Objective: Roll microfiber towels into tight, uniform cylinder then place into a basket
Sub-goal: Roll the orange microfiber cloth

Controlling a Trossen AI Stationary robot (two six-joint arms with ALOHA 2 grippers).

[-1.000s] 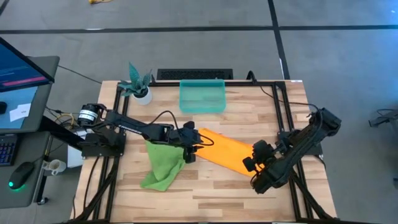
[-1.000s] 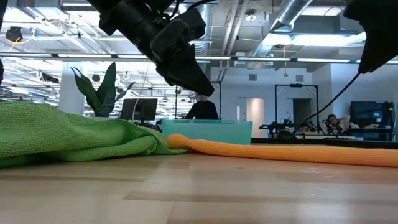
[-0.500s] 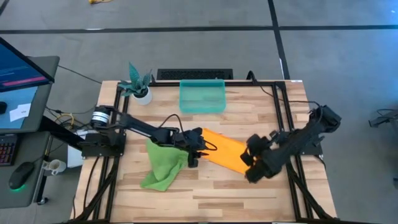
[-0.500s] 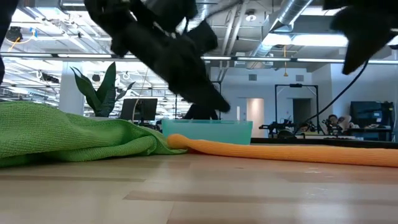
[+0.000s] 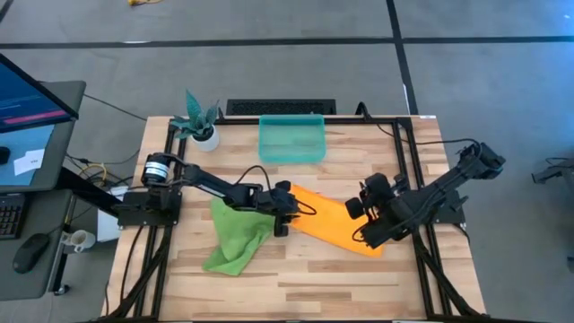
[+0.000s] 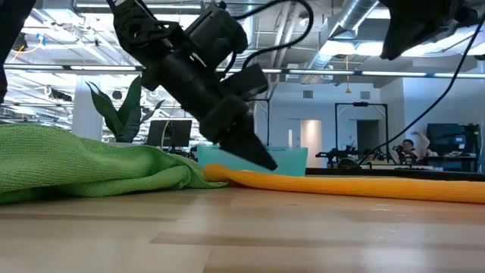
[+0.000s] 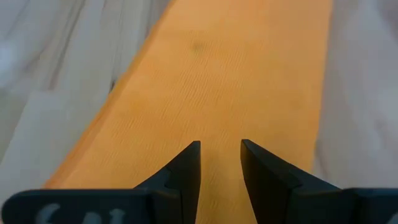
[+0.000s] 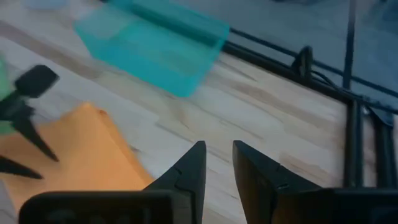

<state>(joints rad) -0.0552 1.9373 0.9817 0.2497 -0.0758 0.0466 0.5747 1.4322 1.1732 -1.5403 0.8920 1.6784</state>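
The orange-yellow towel [image 5: 334,218] lies flat and slanting on the table's middle. The lime green towel [image 5: 234,235] lies crumpled to its left, its edge against the orange one's left end [image 6: 216,173]. My left gripper [image 5: 285,205] hangs close above the orange towel's left end, pointing down and slightly open, with orange cloth below the fingers [image 7: 221,146]; I cannot tell whether it touches. My right gripper [image 5: 360,208] is slightly open, high above the towel's right end [image 8: 217,152], and faces the teal basket [image 5: 291,138], which stands at the far middle.
A small white pot with a teal plant [image 5: 199,124] stands at the far left corner. A black frame [image 5: 408,144] runs along the table's sides. Bare wood lies along the near edge [image 5: 296,283]. People and desks show in the room behind [image 6: 409,152].
My left gripper has gone down and a little toward the table's right edge, to just above the orange towel's left end. My right gripper has gone from near the towel's near right corner toward the far edge and turned toward the basket. Both towels have stayed still.
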